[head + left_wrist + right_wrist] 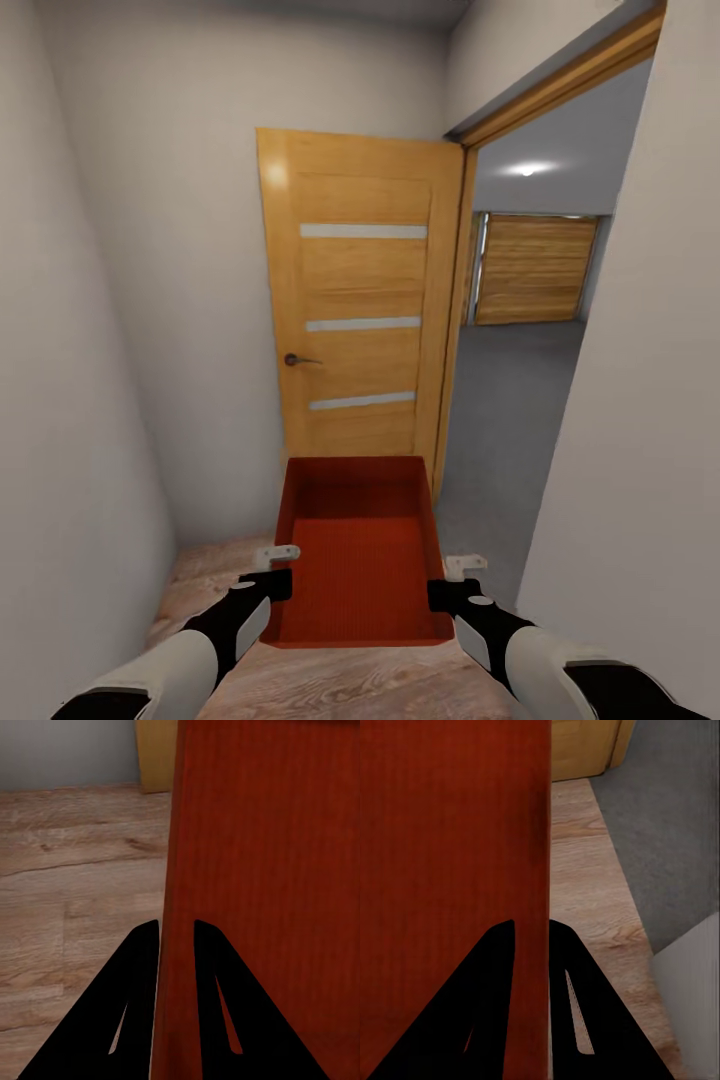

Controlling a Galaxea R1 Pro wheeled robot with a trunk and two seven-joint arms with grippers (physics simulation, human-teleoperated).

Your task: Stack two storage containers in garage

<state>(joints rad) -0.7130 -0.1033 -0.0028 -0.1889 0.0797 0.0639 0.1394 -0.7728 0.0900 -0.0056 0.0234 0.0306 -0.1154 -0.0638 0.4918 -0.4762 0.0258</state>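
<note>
A white wall (pixel 90 330) runs along the left of a narrow passage with a light wood plank floor (pixel 330 690). The left gripper (pixel 278 580) clamps the left wall of an orange-red storage container (pixel 360 570); the left wrist view shows its two black fingers (pixel 127 1012) pinching that wall, one on each side, with the wall filling the narrow gap between them. The container is held level between both arms, above the plank floor, its open top facing up. Behind it stands an open wooden door (pixel 360 320) with three pale horizontal strips and a dark handle (pixel 296 359). The right gripper (pixel 447 592) grips the container's right wall the same way, the fingers (pixel 577 1012) straddling the edge. Further right, a wood-framed doorway (pixel 560 90) opens onto a room with a dark grey floor (pixel 510 420), a wooden garage door (pixel 535 270) at its far end and a ceiling light (pixel 527 169).
</note>
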